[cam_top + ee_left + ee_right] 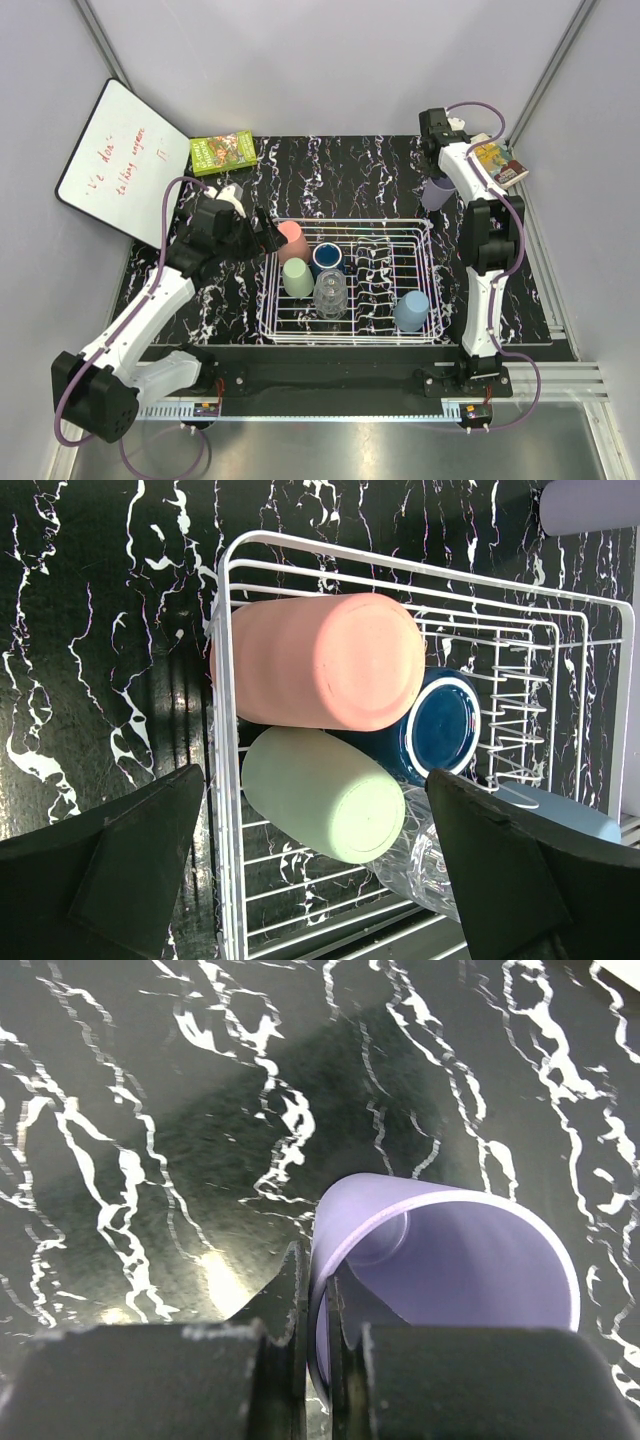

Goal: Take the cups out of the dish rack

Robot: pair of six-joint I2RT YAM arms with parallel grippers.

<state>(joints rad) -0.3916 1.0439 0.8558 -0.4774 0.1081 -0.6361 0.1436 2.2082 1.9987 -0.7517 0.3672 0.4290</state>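
Observation:
The white wire dish rack (420, 262) sits mid-table. In it stand a salmon-pink cup (292, 241), a pale green cup (297, 278), a dark blue cup (328, 258), a clear glass (330, 294) and a light blue-grey cup (411, 311). My left gripper (262, 232) is open just above the rack's left edge (224, 780); in the left wrist view the pink cup (320, 660), green cup (320, 792) and blue cup (440, 725) lie ahead of the jaws. My right gripper (318, 1305) is shut on the rim of the lavender cup (450, 1260), which is upright just beyond the far right corner of the rack (436, 192).
A whiteboard (115, 160) leans at the far left. A green box (223, 152) lies at the table's back. A book (499, 163) lies at the back right. Grey walls close in the table on three sides.

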